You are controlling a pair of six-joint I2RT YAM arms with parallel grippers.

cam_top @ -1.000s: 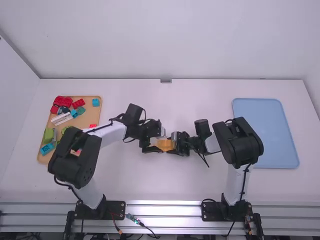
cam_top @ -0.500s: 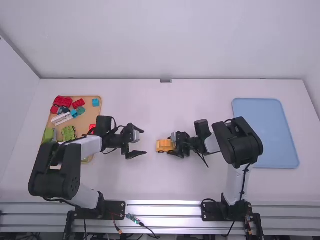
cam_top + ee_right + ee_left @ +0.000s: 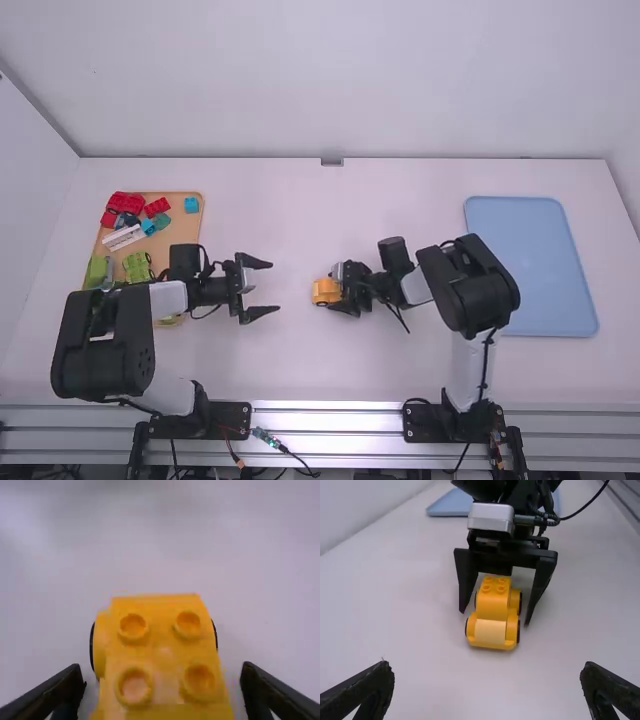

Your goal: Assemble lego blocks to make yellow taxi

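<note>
Since the earlier frame, the black left fingers have drawn back a little from the middle, and the black right fingers have edged toward them. The yellow toy-brick taxi, a wheeled base with a studded block on top, lies between the right fingers, one to each side. These are spread, with gaps beside it. Its long axis runs the way they point, its free end facing the left fingers. Those are open and empty, well apart from it across the white surface. The right arm is clearly nearer; closing its fingers across the taxi's width looks the simplest hold, if one is wanted.
</note>
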